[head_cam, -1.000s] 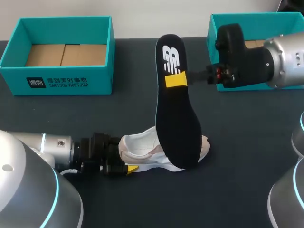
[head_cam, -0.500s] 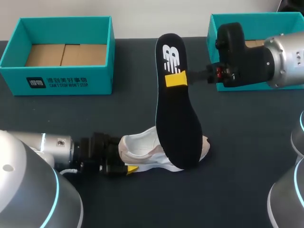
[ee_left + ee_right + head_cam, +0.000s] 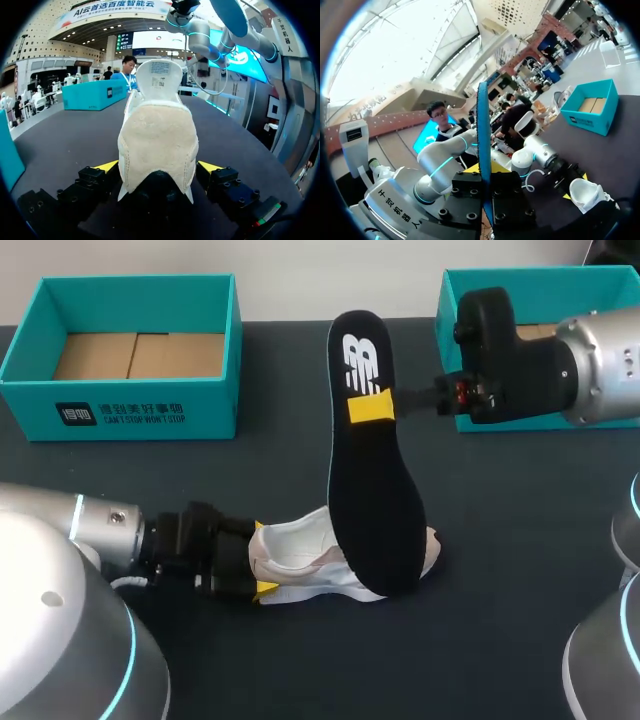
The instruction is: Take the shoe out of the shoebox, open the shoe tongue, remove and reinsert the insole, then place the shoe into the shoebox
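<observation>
1 insole (image 3: pixel 372 500) in R gripper (image 3: pixel 371 408); shoe (image 3: pixel 300 565) heel in L gripper (image 3: pixel 158 167).

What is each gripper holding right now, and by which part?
The right gripper pinches the long black insole near its heel end; the left gripper clamps the white sneaker by its heel.

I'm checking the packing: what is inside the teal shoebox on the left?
The left shoebox shows only its brown cardboard floor; the strip behind its near wall is hidden.
</observation>
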Motion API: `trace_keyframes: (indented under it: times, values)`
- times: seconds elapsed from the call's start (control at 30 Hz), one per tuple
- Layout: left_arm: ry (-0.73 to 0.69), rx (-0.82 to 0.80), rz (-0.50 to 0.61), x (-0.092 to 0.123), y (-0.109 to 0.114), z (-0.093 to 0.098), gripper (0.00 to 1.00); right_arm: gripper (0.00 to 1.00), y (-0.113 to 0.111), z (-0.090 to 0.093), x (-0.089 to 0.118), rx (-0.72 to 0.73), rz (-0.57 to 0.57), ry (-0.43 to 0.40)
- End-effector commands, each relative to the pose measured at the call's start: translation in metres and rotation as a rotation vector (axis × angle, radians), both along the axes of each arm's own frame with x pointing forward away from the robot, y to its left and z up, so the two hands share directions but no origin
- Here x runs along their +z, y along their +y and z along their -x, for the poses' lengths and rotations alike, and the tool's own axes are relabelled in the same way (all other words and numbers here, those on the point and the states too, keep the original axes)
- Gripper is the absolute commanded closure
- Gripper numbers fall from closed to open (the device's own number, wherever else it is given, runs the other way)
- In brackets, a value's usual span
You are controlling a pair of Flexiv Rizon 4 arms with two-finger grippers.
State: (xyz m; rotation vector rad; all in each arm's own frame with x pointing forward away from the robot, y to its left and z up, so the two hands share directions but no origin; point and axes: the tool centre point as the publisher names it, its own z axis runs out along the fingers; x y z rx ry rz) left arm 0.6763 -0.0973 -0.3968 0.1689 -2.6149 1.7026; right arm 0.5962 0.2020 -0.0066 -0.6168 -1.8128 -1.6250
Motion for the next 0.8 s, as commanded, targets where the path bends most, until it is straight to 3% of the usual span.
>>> trace_keyframes:
  times: [0.03,0.43,0.8]
  values:
    - [0.011,-0.005,-0.058,0.011,0.006,0.002,0.00,1.00,0.003,-0.001,-0.001,0.000,0.002,0.001]
    - [0.020,-0.006,-0.060,0.015,0.007,0.002,0.00,1.00,0.003,-0.001,-0.001,0.000,0.002,0.001]
    - [0.019,-0.072,-0.265,0.039,0.009,-0.006,0.00,1.00,0.003,-0.001,-0.001,0.000,0.002,0.001]
